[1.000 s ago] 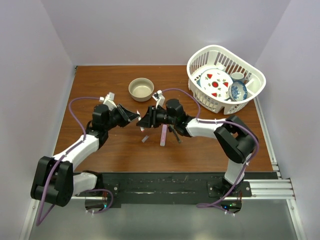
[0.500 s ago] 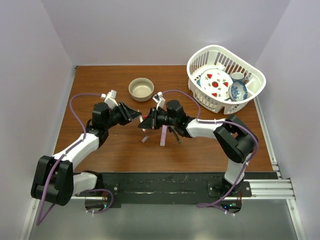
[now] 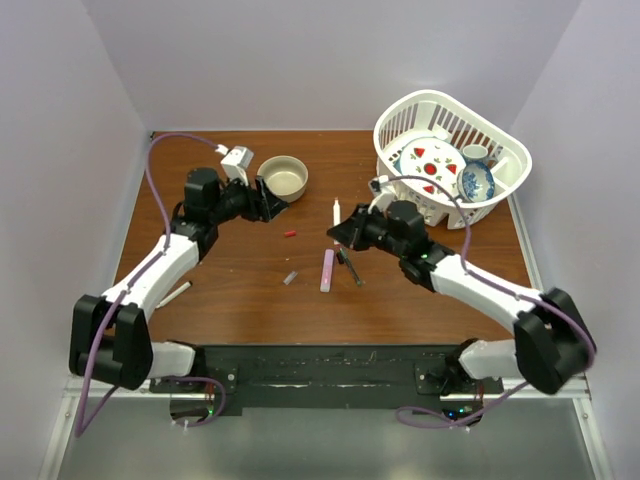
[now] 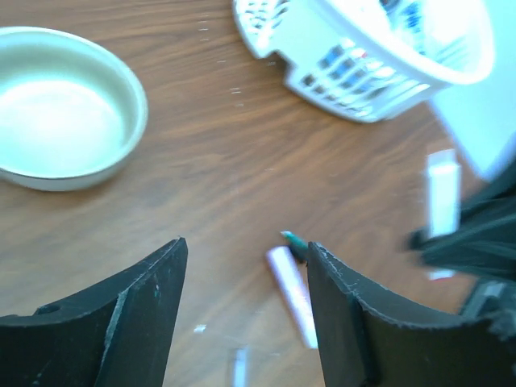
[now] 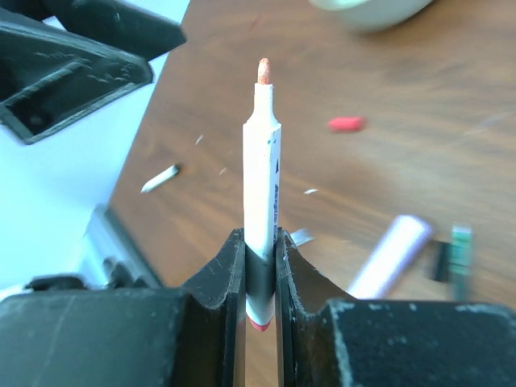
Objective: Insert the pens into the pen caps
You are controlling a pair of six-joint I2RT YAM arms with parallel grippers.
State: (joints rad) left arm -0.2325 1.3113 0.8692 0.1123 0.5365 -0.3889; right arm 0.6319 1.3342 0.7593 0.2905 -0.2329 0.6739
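My right hand [image 5: 260, 250] grips a slim white-bodied pen [image 5: 262, 177]; my left hand [image 4: 246, 250] gapes open, empty.
The pen stands tip-up at the centre of the right wrist view, orange-red nib bare. The tiny red cap [image 3: 290, 234] lies on the brown wooden desk [image 3: 230, 290], just left of centre in the top view.

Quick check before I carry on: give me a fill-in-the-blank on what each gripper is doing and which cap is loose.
1. The right gripper is shut on a white-bodied ____ with its tip bare.
2. The left gripper is ____ and holds nothing.
3. The loose cap lying nearest the bowl is ____ in colour.

Missing words: pen; open; red.
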